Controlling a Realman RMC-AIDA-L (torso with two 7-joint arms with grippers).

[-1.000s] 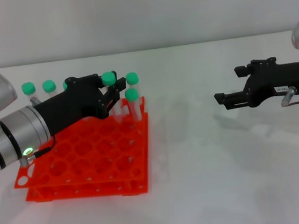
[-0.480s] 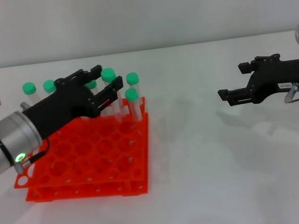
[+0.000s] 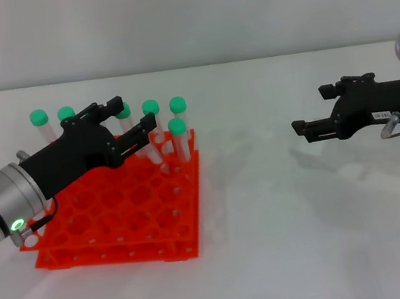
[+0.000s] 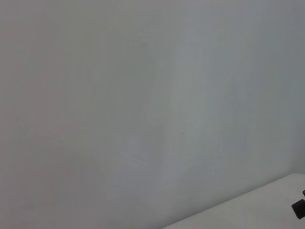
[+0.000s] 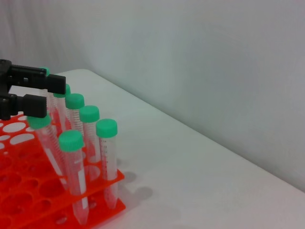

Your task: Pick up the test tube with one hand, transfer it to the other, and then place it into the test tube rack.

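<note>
The orange-red test tube rack point(image 3: 122, 231) stands at the left of the white table and also shows in the right wrist view point(image 5: 28, 200). Several green-capped tubes stand along its back rows. One test tube point(image 3: 150, 109) stands free in the rack, just off my left gripper's fingertips. My left gripper point(image 3: 137, 112), on the green-ring arm, is open and empty above the back of the rack. It also shows in the right wrist view point(image 5: 44, 93). My right gripper point(image 3: 309, 110) is open and empty, hovering above the table at the right.
Other capped tubes point(image 3: 39, 116) point(image 3: 175, 127) stand upright around the left gripper's fingers, and show in the right wrist view point(image 5: 106, 129). Bare white table point(image 3: 277, 244) lies between rack and right gripper. The left wrist view shows mostly the wall.
My left gripper has opened, let go of the tube in the rack and drawn back to the left. The right gripper drifted slightly right, then held still.
</note>
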